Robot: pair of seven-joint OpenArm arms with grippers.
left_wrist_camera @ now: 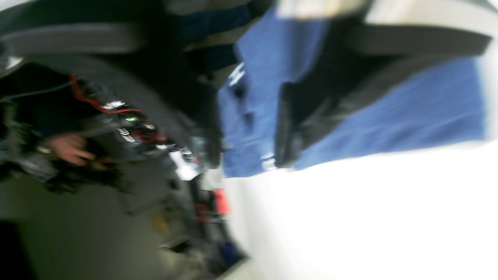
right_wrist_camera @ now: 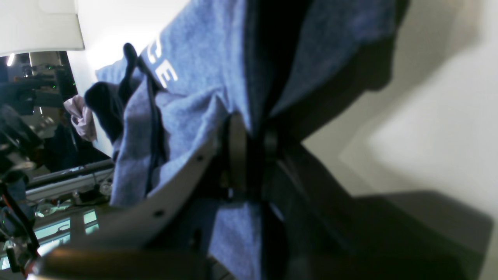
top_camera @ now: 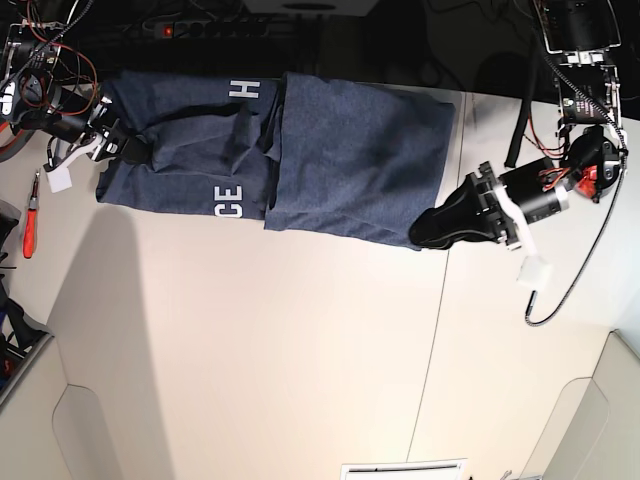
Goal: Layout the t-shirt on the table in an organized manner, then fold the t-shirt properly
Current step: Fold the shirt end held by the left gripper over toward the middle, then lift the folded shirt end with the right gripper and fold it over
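Observation:
The navy t-shirt lies spread along the far side of the table, partly folded over itself, with white letters showing. My right gripper is at the shirt's left end. In the right wrist view it is shut on a pinch of shirt fabric. My left gripper sits at the shirt's near right corner. The left wrist view is blurred, but its dark fingers stand apart with blue shirt cloth between them, over the white table.
A red-handled tool lies at the table's left edge. White tags hang near each wrist. A cable loops at the right. Wiring and electronics line the back edge. A thin seam crosses the table.

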